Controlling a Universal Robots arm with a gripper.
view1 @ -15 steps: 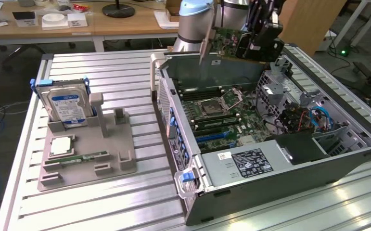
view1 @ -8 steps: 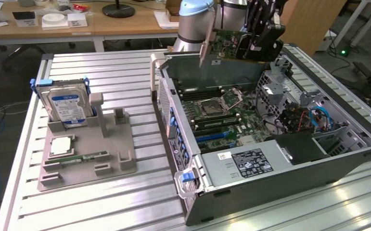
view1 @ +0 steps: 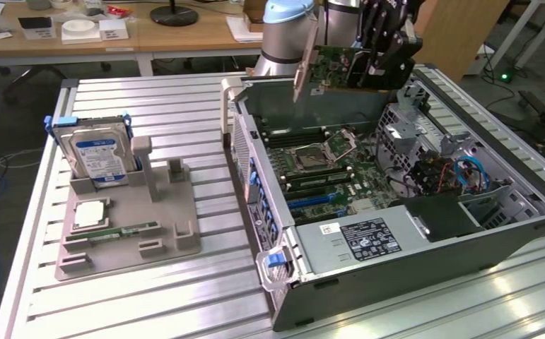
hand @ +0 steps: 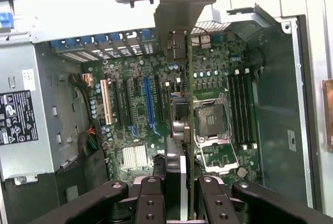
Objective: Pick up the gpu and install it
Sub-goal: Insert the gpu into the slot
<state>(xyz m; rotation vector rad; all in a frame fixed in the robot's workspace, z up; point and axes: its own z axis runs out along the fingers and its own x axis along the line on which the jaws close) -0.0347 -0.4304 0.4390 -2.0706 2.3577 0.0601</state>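
Exterior view: high up, angled down across the tabletop [view1: 112, 304] into the open computer case [view1: 498, 240]. Wrist view: right behind my claw [hand: 182, 182], close over the same case's motherboard [hand: 140, 130], facing straight in.

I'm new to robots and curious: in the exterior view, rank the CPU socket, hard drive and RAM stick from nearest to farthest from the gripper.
The gripper holds the gpu over the case.
1. CPU socket, inside the case.
2. Hard drive, upright in the stand, exterior view's left.
3. RAM stick, lying low on that stand.
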